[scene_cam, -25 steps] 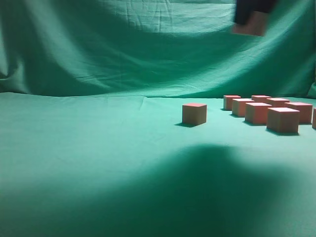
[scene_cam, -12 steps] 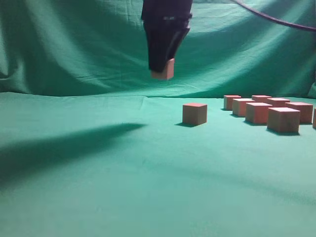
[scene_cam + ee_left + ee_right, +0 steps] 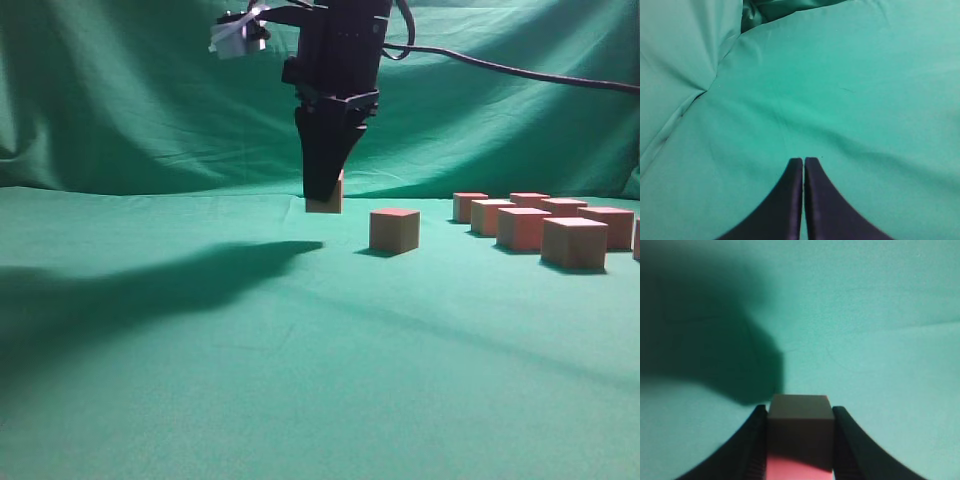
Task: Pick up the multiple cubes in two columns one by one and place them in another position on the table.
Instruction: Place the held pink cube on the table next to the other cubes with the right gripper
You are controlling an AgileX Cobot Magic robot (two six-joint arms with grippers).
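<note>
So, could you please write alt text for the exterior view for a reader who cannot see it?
A black right gripper holds a pinkish-red cube low over the teal-green table, left of a lone cube. More cubes sit in columns at right, before a wrinkled green backdrop.

The table (image 3: 200,400) is covered with a smooth, matt teal-green cloth. The backdrop (image 3: 120,100) behind it is made of a similar green cloth, seen wrinkled and creased. The cubes (image 3: 545,228) are shown with plain matt faces, dull brownish on the sides and pinkish-red on top. The right gripper (image 3: 322,197) is finished in black, apparently matt plastic, as is the left gripper (image 3: 803,165).
</note>
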